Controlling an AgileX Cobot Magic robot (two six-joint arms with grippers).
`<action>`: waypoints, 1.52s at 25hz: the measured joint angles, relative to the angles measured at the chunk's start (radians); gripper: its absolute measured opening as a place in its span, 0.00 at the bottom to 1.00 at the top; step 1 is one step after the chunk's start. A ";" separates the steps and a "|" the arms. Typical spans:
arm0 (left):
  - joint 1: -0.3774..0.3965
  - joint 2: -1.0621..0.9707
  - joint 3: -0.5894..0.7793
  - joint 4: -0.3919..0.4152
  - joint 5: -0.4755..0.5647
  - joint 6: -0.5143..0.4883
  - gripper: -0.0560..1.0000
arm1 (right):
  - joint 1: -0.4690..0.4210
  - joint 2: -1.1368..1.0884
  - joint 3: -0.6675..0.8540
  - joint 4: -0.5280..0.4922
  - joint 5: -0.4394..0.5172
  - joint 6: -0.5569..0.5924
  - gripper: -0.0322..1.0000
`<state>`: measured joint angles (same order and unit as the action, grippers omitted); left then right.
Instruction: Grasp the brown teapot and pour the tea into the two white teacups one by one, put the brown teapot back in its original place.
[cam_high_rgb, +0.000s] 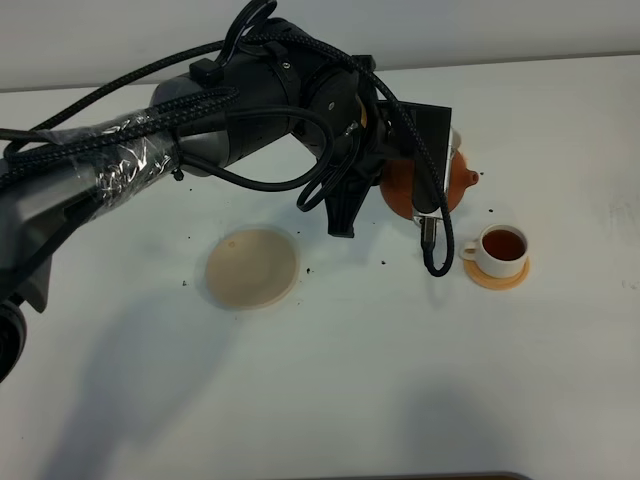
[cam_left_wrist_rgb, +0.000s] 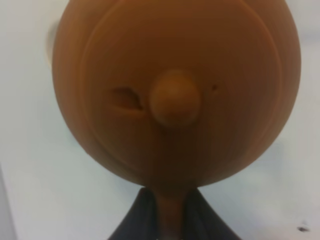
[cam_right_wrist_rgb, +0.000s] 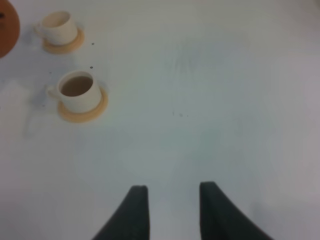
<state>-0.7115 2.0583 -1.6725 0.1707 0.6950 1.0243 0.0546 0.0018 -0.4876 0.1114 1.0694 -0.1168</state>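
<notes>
- Grips the brown teapot (cam_left_wrist_rgb: 175, 75) by its loop handle (cam_left_wrist_rgb: 169, 210), with the left gripper (cam_left_wrist_rgb: 167, 220) clamped tight and a dark finger (cam_left_wrist_rgb: 132, 222) on either side.
- Fills the left wrist view with the teapot's round lid and knob (cam_left_wrist_rgb: 175, 97), over the white table (cam_high_rgb: 330, 400); the teapot is lifted clear of the table.
- Stretches the left arm (cam_high_rgb: 250, 130) across the middle of the high view, covering much of the teapot but not the short spout (cam_high_rgb: 470, 177).
- Shows the pale beige coaster (cam_high_rgb: 251, 267) bare and well apart from the teapot, on the side away from the spout.
- Places one white teacup (cam_high_rgb: 490, 255) near the teapot, just past the spout and toward the camera. Rests it on an orange-tan saucer (cam_high_rgb: 500, 282), with dark reddish-brown tea (cam_high_rgb: 505, 243) inside.
- Picks out a second white teacup (cam_right_wrist_rgb: 56, 25) in the right wrist view, on a matching saucer (cam_right_wrist_rgb: 67, 46). Sets it nearer the teapot's edge than the filled cup, pale inside, and hides it behind the arm in the high view.
- Hangs the right gripper (cam_right_wrist_rgb: 172, 210) released, jaws spread with only table between them, well apart from the teapot.
- Dots the table with dark specks (cam_high_rgb: 308, 270) between the teapot and the coaster.
</notes>
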 joint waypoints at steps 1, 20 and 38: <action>0.000 0.000 0.000 0.000 0.012 -0.010 0.16 | 0.000 0.000 0.000 0.000 0.000 0.000 0.26; 0.000 0.089 -0.004 -0.171 0.120 -0.087 0.16 | 0.000 0.000 0.000 0.000 0.000 0.000 0.26; 0.033 0.073 -0.025 0.106 -0.022 -0.200 0.16 | 0.000 0.000 0.000 0.000 0.000 0.001 0.26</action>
<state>-0.6790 2.1313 -1.6971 0.2770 0.6732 0.8243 0.0546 0.0018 -0.4876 0.1114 1.0694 -0.1161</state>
